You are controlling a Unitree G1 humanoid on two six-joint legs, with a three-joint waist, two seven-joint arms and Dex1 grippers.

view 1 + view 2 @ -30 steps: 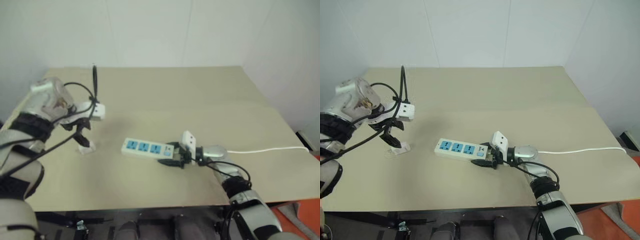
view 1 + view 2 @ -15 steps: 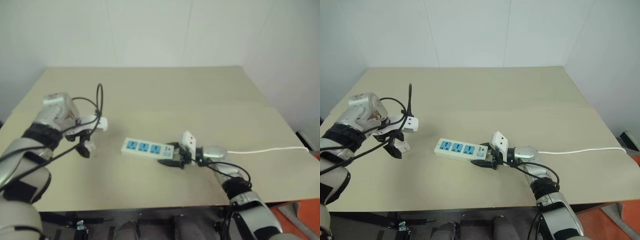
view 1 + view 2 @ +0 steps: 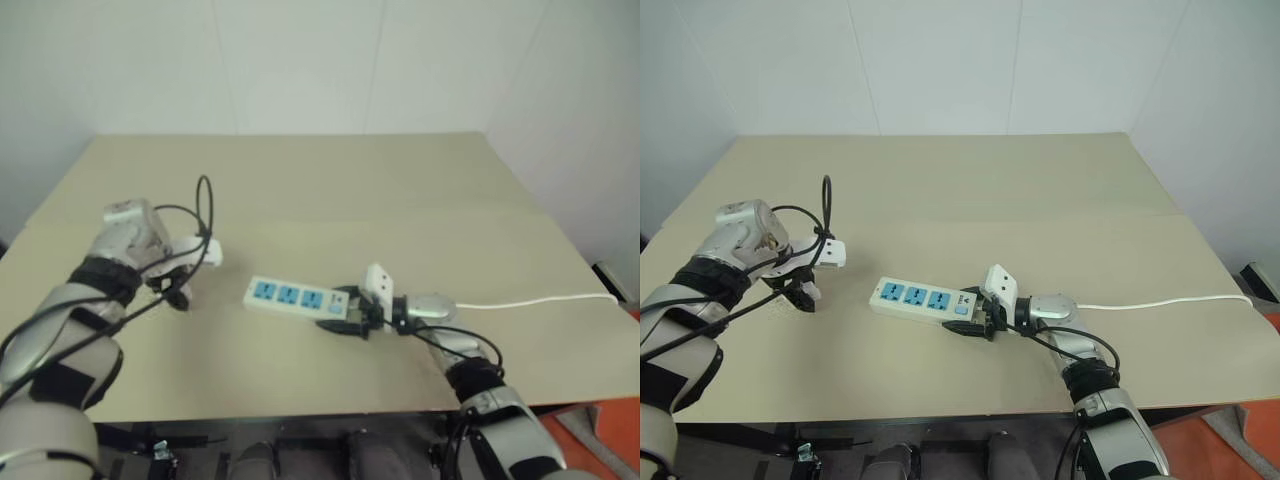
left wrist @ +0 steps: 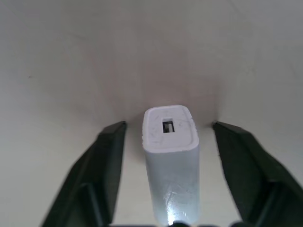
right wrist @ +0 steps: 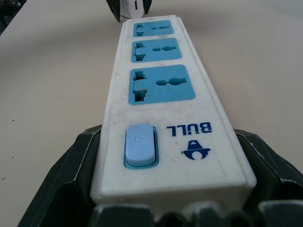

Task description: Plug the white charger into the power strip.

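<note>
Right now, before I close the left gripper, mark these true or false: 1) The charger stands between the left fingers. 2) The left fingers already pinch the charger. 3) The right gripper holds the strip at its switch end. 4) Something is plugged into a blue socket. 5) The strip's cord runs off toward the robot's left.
1) True: the white charger stands between the left gripper's fingers.
2) False: a gap shows on each side of it.
3) True: the right gripper clasps the power strip by its switch.
4) False: all three sockets are empty.
5) False: the cord runs to the robot's right.
</note>
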